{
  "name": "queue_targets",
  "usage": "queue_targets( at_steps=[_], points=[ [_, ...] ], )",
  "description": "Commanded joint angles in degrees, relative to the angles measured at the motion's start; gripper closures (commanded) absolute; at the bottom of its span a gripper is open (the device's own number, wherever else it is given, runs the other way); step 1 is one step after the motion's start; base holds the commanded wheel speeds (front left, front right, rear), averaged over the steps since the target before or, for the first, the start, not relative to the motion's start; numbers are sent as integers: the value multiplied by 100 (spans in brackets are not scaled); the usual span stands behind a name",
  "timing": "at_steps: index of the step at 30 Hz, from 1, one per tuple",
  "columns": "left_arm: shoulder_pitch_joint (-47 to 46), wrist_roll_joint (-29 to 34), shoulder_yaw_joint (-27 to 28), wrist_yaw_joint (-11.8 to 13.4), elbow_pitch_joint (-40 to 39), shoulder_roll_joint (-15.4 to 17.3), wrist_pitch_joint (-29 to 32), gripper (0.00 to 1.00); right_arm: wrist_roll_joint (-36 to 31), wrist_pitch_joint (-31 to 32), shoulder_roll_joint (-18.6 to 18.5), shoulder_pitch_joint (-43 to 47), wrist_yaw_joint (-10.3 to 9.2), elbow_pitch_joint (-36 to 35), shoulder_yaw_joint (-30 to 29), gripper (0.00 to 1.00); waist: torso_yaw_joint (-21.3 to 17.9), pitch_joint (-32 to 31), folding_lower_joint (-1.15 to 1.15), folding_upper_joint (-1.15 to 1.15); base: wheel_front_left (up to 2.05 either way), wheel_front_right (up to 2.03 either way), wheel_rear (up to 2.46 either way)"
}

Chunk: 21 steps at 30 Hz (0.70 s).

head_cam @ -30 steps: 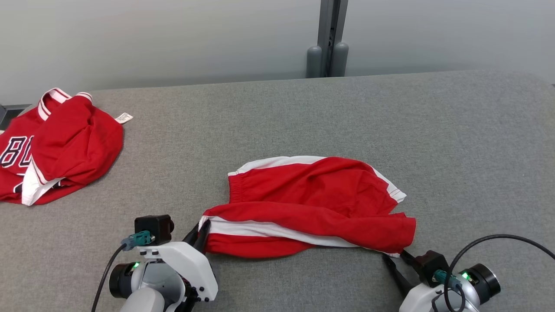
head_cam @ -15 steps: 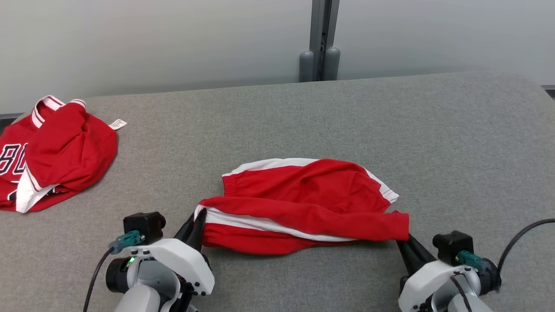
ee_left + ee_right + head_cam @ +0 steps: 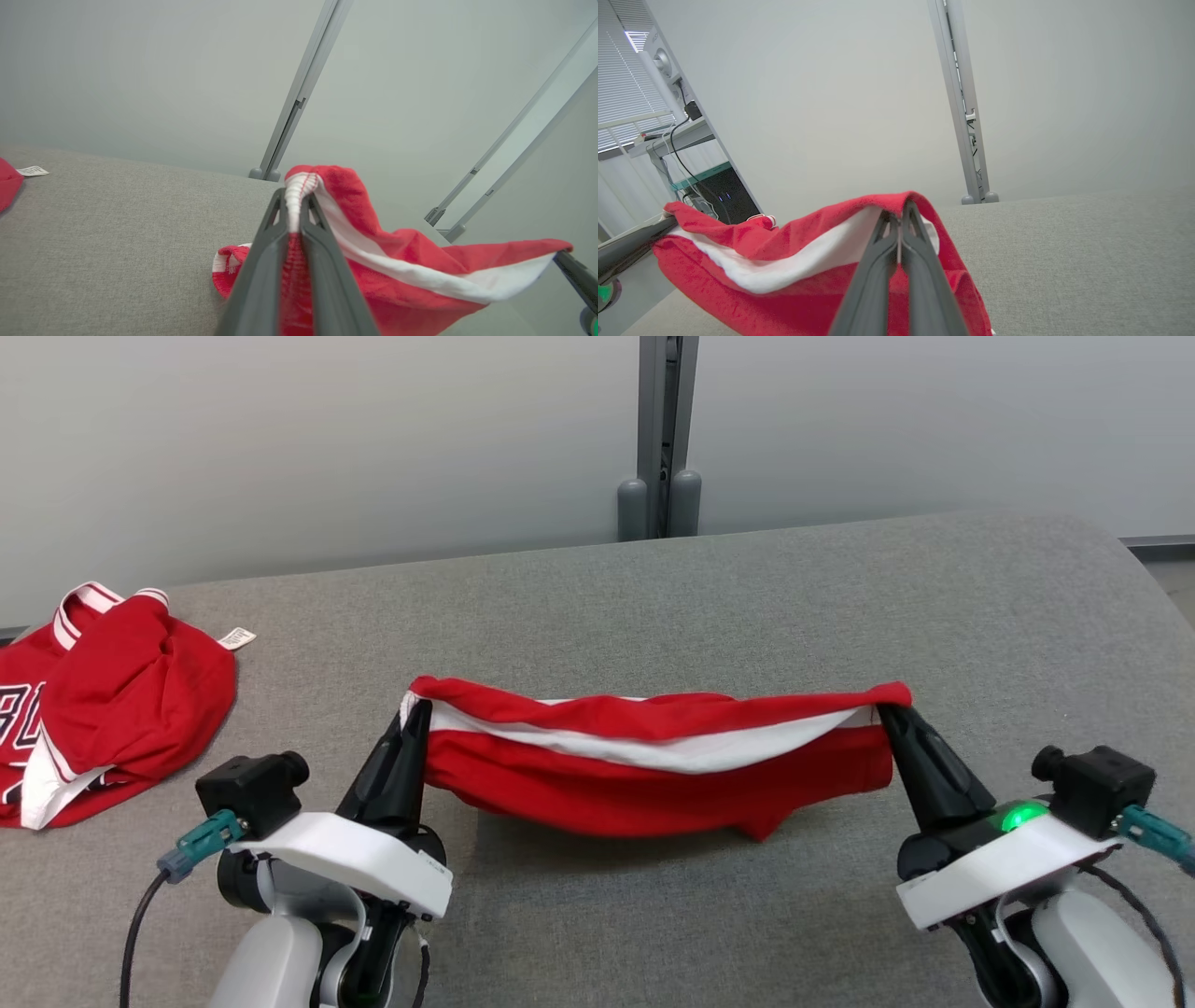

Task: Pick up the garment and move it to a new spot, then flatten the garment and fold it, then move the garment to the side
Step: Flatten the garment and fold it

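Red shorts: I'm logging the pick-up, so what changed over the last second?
The right gripper shut on the right end of the red shorts, and both grippers rose, lifting them from the grey table to hang stretched between them. The left gripper kept its grip; the red jersey stayed put at the left.

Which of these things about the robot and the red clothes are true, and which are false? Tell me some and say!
1. The left gripper and right gripper both pinch the red shorts. True.
2. The red shorts lie flat on the table. False: they hang stretched between the two grippers.
3. A red jersey lies on the robot's left side of the table. True.
4. The table is blue. False: it is grey.
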Motion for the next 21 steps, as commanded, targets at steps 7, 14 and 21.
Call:
queue_targets(
  at_steps=[7, 14, 21],
  points=[
    [-51, -312, 144, -9, -842, -9, 66, 100, 480, 90, -387, 163, 2, -1048, -296, 100, -60, -106, 0, 0, 0, 0, 0],
    [-129, -590, 261, 82, -2104, 90, 417, 100, 716, 379, -635, 357, 2, -2320, -969, 100, -97, -146, 0, 0, 0, 0, 0],
    [-719, -873, 217, 211, -3102, 238, 1174, 100, 750, 1021, -617, 291, 2, -3320, -1641, 100, -113, 5, 0, 0, 0, 0, 0]
  ],
)
